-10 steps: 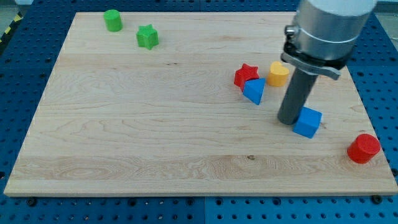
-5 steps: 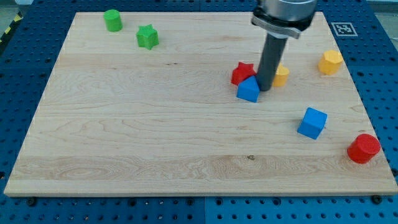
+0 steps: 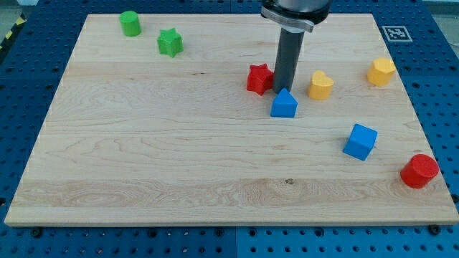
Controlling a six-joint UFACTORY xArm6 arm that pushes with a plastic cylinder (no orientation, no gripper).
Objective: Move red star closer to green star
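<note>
Since a moment ago, my tip (image 3: 284,89) has slid up and toward the view's left, and the red star (image 3: 259,78) has gone a little left with it. The small blue block (image 3: 284,104) has hardly moved.

Now my tip sits just at the red star's right side, touching it or very nearly so. The blue block is right below the tip and hides its very end, so I cannot tell exactly where the rod meets the board. There is no claw here, only a plain rod, so nothing opens or shuts.

The green star (image 3: 170,42) is well away, up and to the view's left of the red star, near the green round block (image 3: 130,23). The tip is on the far side of the red star from the green star, so a push left and a bit up looks right. The board (image 3: 143,165) between the two stars is bare wood.
</note>
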